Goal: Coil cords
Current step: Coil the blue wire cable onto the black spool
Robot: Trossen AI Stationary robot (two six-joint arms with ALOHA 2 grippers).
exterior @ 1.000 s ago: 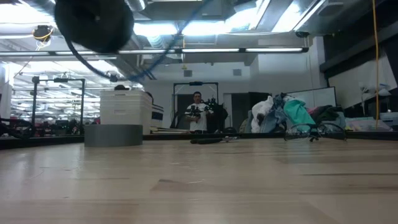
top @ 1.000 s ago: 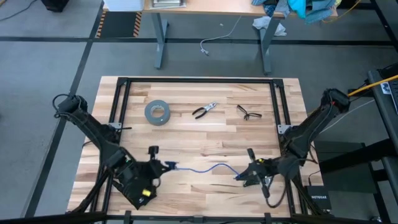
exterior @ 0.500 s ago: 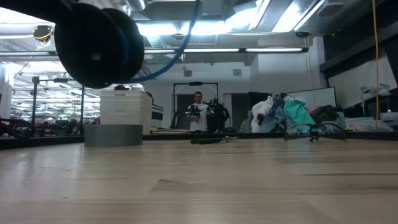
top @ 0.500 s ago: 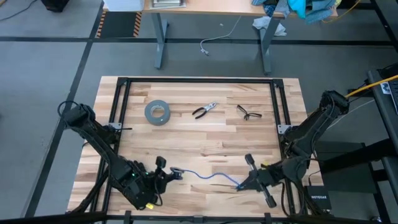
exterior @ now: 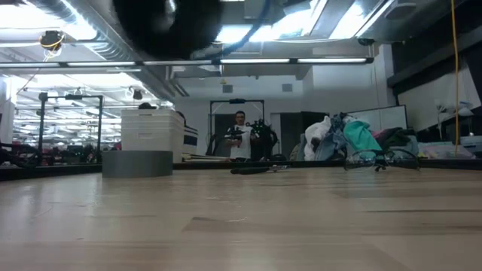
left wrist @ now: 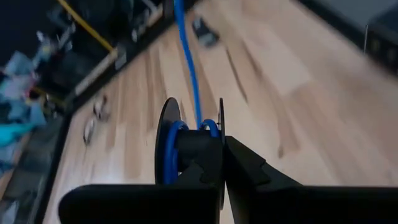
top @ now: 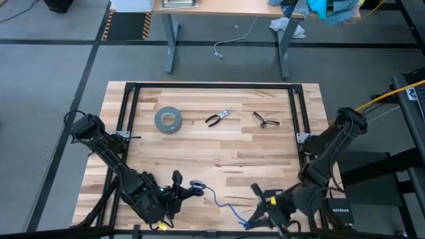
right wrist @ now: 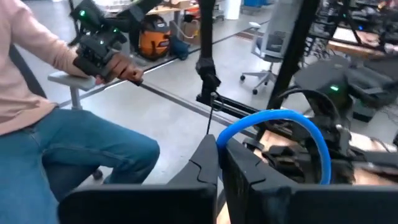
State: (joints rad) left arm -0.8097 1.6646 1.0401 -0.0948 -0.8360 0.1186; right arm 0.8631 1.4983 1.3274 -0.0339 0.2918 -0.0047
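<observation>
The cords are one blue cord [top: 222,202] that runs from a black spool [left wrist: 186,146] to my right gripper [top: 254,216]. Part of it is wound on the spool's hub. My left gripper [top: 192,188] is shut on the spool near the table's near edge, left of centre. My right gripper is shut on the cord's other end, at the near edge right of centre. The low view shows the spool [exterior: 169,26] high above the tabletop with the cord leading off it. In the right wrist view the cord [right wrist: 292,121] arches up from the fingers. My left gripper pinches the spool's thin flange [left wrist: 221,134] between its two fingers, edge-on, on the side beside the wound cord. The spool is lifted clear of the table, with the cord leading off its hub toward my right gripper. My right gripper pinches the blue cord [right wrist: 222,142] between its two fingers. The cord rises out of the fingers and bends over in an arch. It is held clear of the table.
A grey tape roll [top: 168,119], pliers [top: 218,117] and glasses [top: 265,121] lie across the table's far half. Black frame rails [top: 126,133] run along the left, far and right sides. A seated person [right wrist: 37,124] shows beyond the table in the right wrist view.
My right gripper has gone up and toward the table's near edge with the cord's end. My left gripper has moved toward the near edge and a little right, rolling the spool. The free cord between them is shorter and now slants toward the near right.
</observation>
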